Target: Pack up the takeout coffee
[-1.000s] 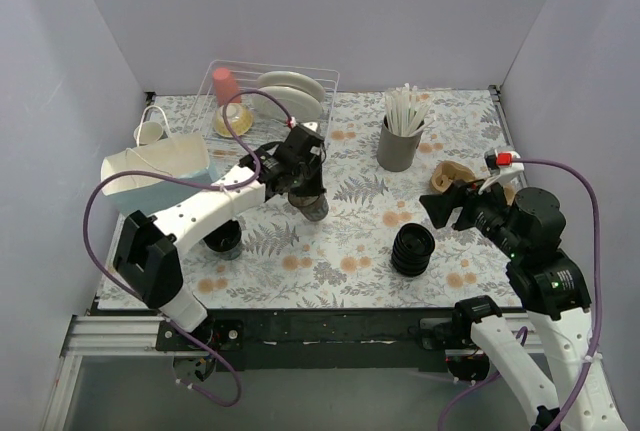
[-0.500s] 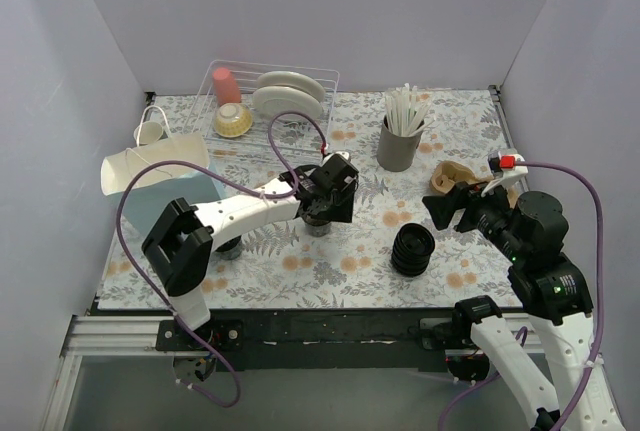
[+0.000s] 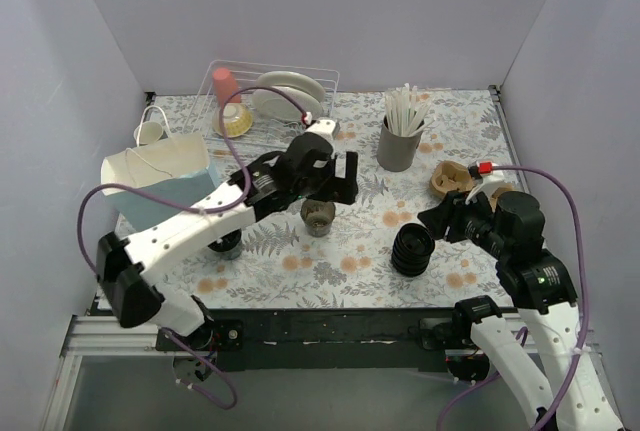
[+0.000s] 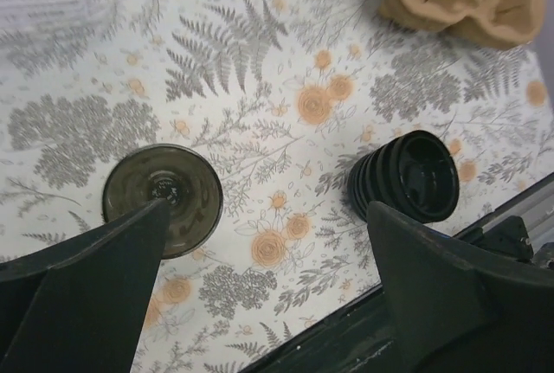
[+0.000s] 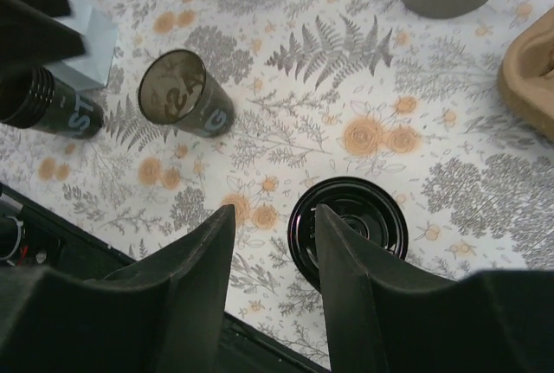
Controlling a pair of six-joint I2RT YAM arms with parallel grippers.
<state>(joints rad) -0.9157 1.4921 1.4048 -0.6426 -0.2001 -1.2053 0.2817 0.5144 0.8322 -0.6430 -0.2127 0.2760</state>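
Notably, takeout coffee (image 5: pixel 54 106) stands well left of spread left tool (image 4: pixel 267 217).

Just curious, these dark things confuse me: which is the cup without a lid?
On the floral table, look centre, in front of the dish rack. The cup stands upright beneath the left pincer. Unlike the ribbed lid stack nearby, its mouth is open.
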